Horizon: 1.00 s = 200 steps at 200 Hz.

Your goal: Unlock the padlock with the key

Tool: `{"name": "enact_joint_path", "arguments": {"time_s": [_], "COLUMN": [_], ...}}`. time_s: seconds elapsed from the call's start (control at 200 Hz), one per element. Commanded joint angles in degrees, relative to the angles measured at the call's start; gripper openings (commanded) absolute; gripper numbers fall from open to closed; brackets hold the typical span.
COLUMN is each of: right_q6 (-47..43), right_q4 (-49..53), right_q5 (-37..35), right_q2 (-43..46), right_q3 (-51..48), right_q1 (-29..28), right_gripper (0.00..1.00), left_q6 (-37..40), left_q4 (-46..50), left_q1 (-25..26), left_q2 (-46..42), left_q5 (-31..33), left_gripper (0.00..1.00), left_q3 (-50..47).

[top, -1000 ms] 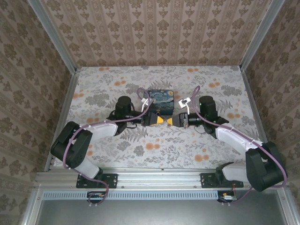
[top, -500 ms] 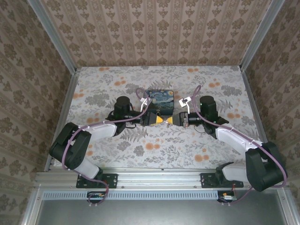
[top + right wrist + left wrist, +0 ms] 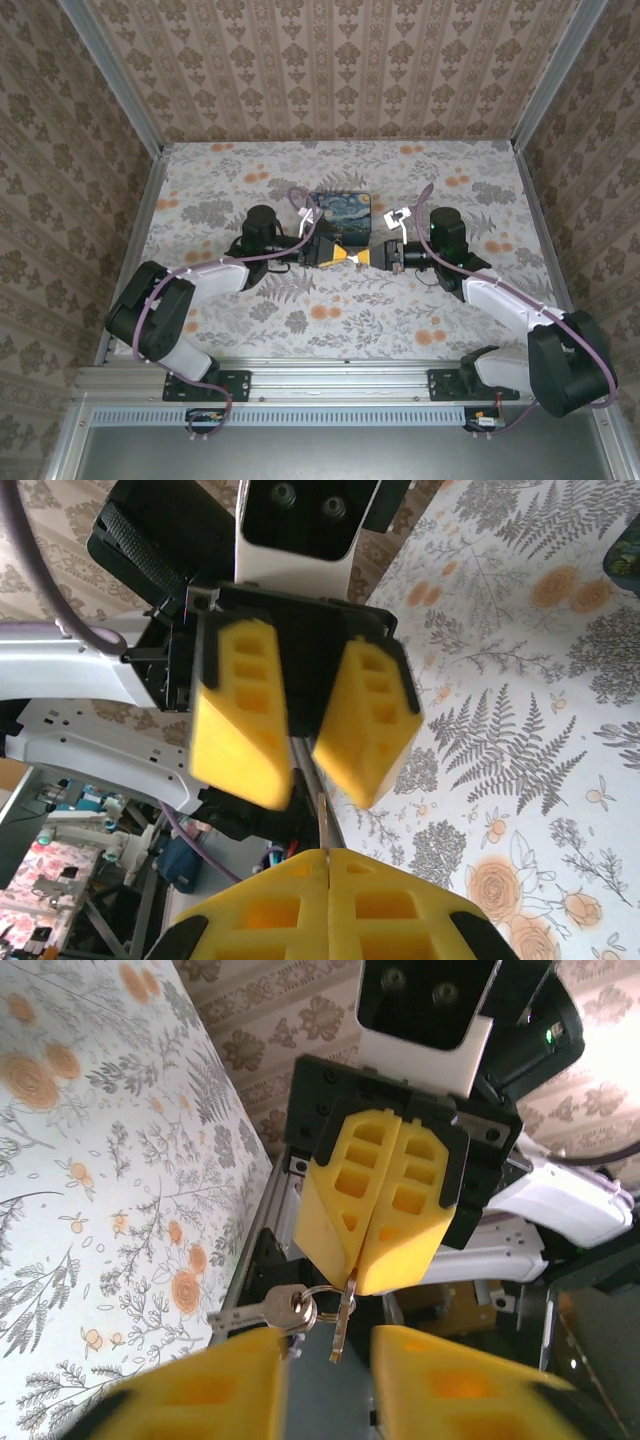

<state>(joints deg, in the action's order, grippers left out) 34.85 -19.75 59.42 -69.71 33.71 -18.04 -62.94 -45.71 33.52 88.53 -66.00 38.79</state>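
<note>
Key (image 3: 341, 1328) tight within right claw (image 3: 357, 1272).

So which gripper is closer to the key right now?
Right. The right gripper is shut on the key, which hangs from its fingertips. The left gripper faces it, open, with the key's end in the gap between its fingers, not clamped.

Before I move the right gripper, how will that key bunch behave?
The key, a thin stiff blade pinched in the right gripper, may twist or slip. The spare key dangles from the ring, so it will probably swing.
</note>
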Motion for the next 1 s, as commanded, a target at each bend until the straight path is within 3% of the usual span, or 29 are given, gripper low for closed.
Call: {"name": "enact_joint_path", "arguments": {"time_s": [0.0,0.155,0.3,0.665,0.995], "right_q6": [-3.2,-2.1,1.4,2.3,4.2], "right_q4": [3.9,2.5,-2.8,-3.1,-6.0], "right_q5": [-2.3,-2.7,-2.2,-2.4,-2.2], "right_q2": [0.9,-0.5,-0.9,-3.2,-5.7], "right_q3": [0.4,0.3,-0.5,0.8,1.7], "right_q1": [0.1,0.3,0.3,-1.6,-3.7], "right_gripper": [0.0,0.0,0.0,0.0,0.0], "left_q6": [-2.2,-0.2,9.0,5.4,5.9], "left_q4": [-3.9,-0.9,11.5,5.0,4.4], "left_q1": [-3.2,-3.1,0.3,2.7,3.2], "left_q2": [0.2,-1.8,-2.8,0.0,0.4], "left_q5": [0.3,-0.2,1.2,0.6,0.2], "left_gripper": [0.49,0.5,0.5,0.44,0.09], "left_q3": [-1.8,-1.6,1.1,2.3,2.2]}}
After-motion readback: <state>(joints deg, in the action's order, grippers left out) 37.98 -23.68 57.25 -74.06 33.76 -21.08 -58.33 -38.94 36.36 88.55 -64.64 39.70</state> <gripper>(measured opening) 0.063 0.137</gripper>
